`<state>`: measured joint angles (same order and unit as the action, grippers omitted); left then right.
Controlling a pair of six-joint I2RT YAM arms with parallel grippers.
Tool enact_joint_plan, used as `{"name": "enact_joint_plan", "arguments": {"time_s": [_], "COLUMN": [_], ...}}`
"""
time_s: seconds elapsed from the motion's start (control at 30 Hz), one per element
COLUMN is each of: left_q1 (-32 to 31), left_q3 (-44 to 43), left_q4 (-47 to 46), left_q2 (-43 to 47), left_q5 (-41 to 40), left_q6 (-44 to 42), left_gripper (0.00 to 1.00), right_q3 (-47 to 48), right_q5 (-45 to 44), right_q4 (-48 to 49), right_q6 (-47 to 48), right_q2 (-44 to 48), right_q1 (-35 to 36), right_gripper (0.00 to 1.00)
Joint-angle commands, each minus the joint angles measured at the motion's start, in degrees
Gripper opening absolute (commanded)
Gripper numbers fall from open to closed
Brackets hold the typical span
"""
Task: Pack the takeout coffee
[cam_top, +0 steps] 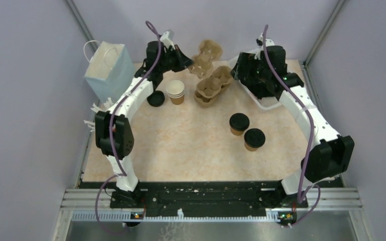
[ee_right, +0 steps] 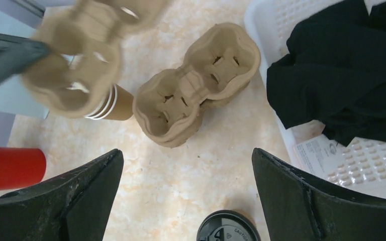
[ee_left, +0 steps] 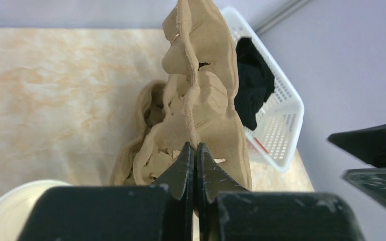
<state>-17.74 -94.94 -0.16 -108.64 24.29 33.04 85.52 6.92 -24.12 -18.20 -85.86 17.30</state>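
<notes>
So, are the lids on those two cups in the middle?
On: far cup and near cup are both capped black, no white inside showing.

White link shells and black joint housings make up the left arm (cam_top: 125, 103) and right arm (cam_top: 306, 108), each strung with a purple cable (cam_top: 111, 135). The left pincer (ee_left: 195, 165) and right pincer (ee_right: 186, 153) are scuffed black wedges.

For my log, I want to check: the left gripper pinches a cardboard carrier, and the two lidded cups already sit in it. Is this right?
Not fully. The left gripper does pinch a cardboard carrier, but the two lidded cups do not sit in it: they stand on the table, apart from every carrier. The top view shows this.
</notes>
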Motion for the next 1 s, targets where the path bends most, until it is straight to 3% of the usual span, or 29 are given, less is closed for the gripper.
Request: {"name": "enact_joint_plan", "arguments": {"time_s": [0.0, 0.13, 0.3, 0.4, 0.57, 0.8, 0.97], "left_q1": [0.4, 0.85, 0.95, 0.91, 0.86, 0.77, 0.77], "left_q3": [-8.46, -7.5, -0.41, 2.25, 3.84, 4.46, 4.21], "left_q4": [14.23, 20.13, 22.29, 23.74, 25.38, 26.64, 27.24], "left_q2": [7.57, 13.42, 21.94, 25.89, 29.63, 31.52, 31.65], "left_q5": [-8.64, -13.17, -14.19, -14.67, -15.72, -16.01, -13.12], "left_q6": [-2.24, -3.64, -4.77, -6.62, -10.31, -11.99, -11.61], "left_gripper": [0.0, 0.0, 0.0, 0.0, 0.0, 0.0, 0.0], "right_q3": [6.97, 11.97, 18.8, 26.24, 32.18, 33.39, 39.58], "right_q5": [0.01, 7.59, 7.97, 8.22, 8.53, 11.46, 9.71], "right_q4": [-6.31, -4.58, -2.25, -3.83, -3.17, -3.31, -10.42], "right_q6": [-5.42, -4.61, 1.35, 2.28, 3.38, 2.22, 0.49], "right_q2": [-5.34, -13.82, -25.89, -33.08, -39.75, -42.9, -41.56], "right_q1": [-0.34, 0.07, 0.63, 0.7, 2.22, 4.76, 4.81], "right_gripper": [0.99, 0.98, 0.77, 0.7, 0.68, 0.66, 0.72]}}
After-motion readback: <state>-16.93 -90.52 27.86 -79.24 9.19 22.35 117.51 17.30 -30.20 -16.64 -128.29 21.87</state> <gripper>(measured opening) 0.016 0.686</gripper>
